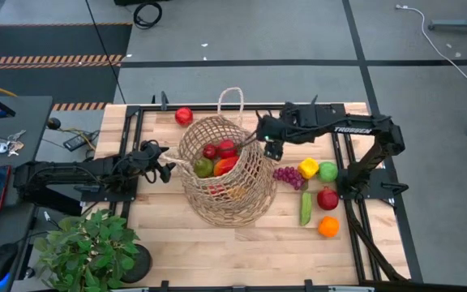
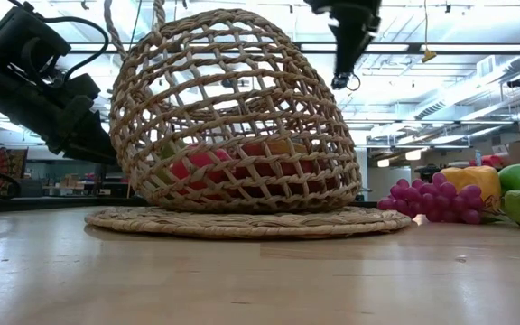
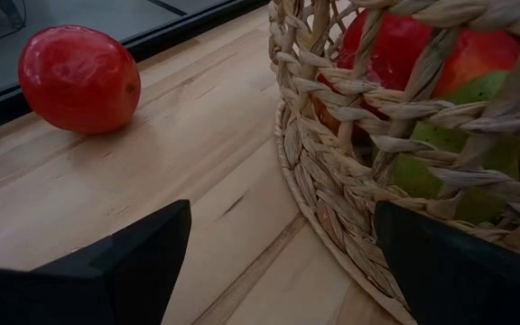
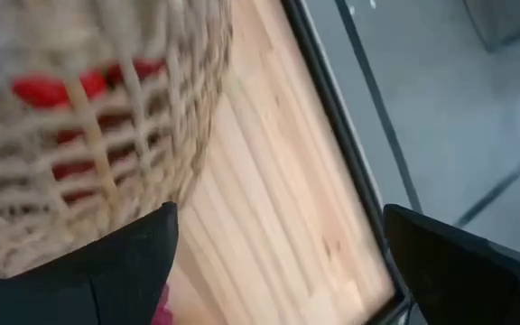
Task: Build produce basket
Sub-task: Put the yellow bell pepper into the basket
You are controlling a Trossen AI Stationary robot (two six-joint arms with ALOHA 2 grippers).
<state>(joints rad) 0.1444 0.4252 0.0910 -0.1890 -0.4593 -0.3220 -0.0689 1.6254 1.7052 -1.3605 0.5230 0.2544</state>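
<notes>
Bulging open-weave wicker basket (image 1: pixel 225 174) at frame centre holds glossy rounded produce (image 1: pixel 219 158); left gripper (image 1: pixel 167 166) and right gripper (image 1: pixel 267 146) both released

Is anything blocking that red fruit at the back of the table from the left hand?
Nothing visible does. The red fruit lies alone on bare wood, and the open left hand faces it across clear tabletop. The basket sits just beside the hand, not between them.

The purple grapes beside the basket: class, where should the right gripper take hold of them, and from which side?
Probably from straight above, across the narrow width of the purple grapes. The bunch lies flat and elongated, free on top, with the basket and yellow pepper crowding its sides.
</notes>
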